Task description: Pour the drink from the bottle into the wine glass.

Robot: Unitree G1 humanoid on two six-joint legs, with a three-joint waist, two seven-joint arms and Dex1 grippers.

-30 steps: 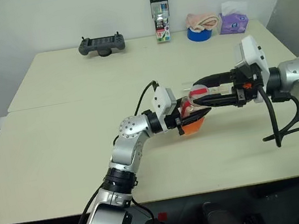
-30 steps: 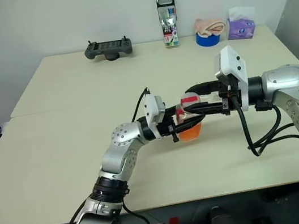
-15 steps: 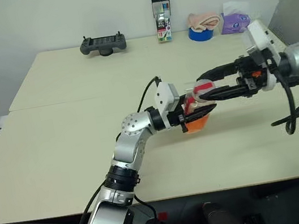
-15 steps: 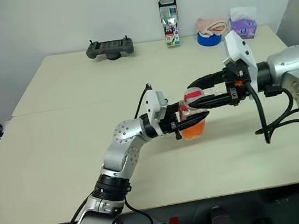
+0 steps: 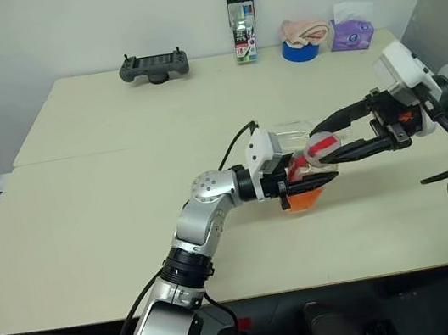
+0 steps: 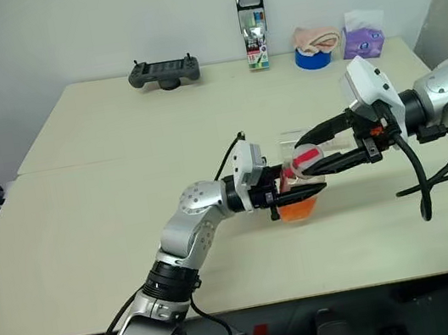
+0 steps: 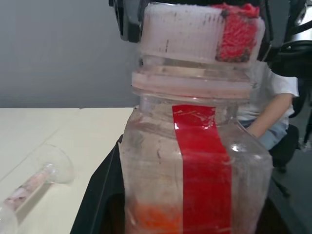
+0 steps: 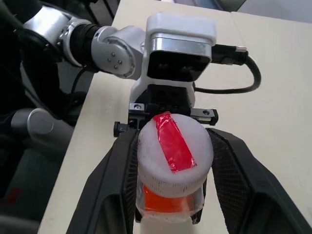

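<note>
Right wrist view looks down at the bottle at a slant: the red-and-white cap (image 8: pixel 174 151) faces this camera, with the right gripper (image 8: pixel 175 195) bracketing it, one black finger (image 8: pixel 114 180) on each side, closed around the cap as far as can be seen. Behind the cap, the left gripper (image 6: pixel 276 197) clamps the bottle (image 7: pixel 195 161) by its squarish body, so the two arms face each other along one line, left gripper pointing toward the robot's right, right gripper pointing back toward its left. Both grippers carry the bottle above the table (image 5: pixel 83 200), roughly mid-width and nearer the front edge than the back. Orange-red drink (image 5: pixel 305 198) pools at the bottle's low end. In the left wrist view, the wine glass (image 7: pixel 41 170) lies on its side on the table, foot and stem visible; its bowl runs out of that view. Judging from this, the cap comes off by twisting about the bottle's own upright axis.
</note>
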